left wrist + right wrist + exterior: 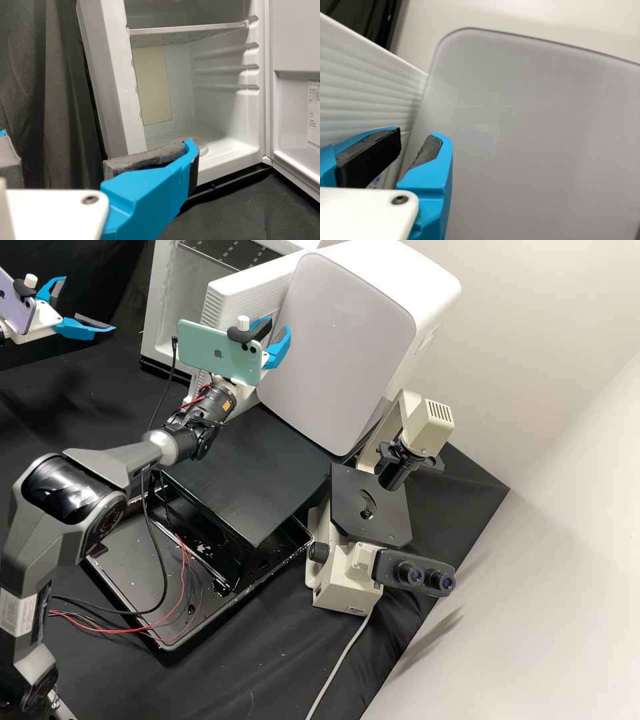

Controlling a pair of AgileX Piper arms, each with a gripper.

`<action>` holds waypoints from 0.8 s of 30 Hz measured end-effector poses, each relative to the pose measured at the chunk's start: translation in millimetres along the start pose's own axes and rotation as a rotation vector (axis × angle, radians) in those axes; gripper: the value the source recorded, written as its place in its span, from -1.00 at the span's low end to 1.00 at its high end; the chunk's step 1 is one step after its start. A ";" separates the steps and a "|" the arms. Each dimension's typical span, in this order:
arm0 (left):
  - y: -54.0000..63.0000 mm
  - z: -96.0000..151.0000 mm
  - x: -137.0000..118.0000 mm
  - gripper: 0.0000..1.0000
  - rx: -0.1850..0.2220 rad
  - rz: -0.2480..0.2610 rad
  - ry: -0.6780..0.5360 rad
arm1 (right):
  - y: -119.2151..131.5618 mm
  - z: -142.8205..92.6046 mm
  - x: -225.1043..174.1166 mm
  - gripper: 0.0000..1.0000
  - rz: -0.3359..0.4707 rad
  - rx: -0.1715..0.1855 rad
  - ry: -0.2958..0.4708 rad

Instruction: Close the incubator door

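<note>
Door [296, 37] | open, pointing outward from incubator [111, 75] | long axis upright

On my high view the frame cut off the incubator's [158, 307] top and most of the arm behind the left gripper [89, 304]; in the left wrist view its finger [145, 195] hid part of a round stack [202, 144], and I lost the door's [296, 35] far side
</note>
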 end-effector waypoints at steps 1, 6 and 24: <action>0.0 0.0 0.0 1.00 0.000 0.000 0.000 | -0.6 -2.9 2.4 -1.00 -0.003 -0.005 0.005; 0.0 0.0 0.0 1.00 0.000 0.000 0.000 | -3.3 -14.0 14.8 -1.00 -0.018 -0.031 0.020; 0.0 0.0 0.0 1.00 0.000 0.000 0.000 | -16.6 -61.8 65.9 -1.00 -0.085 -0.085 0.164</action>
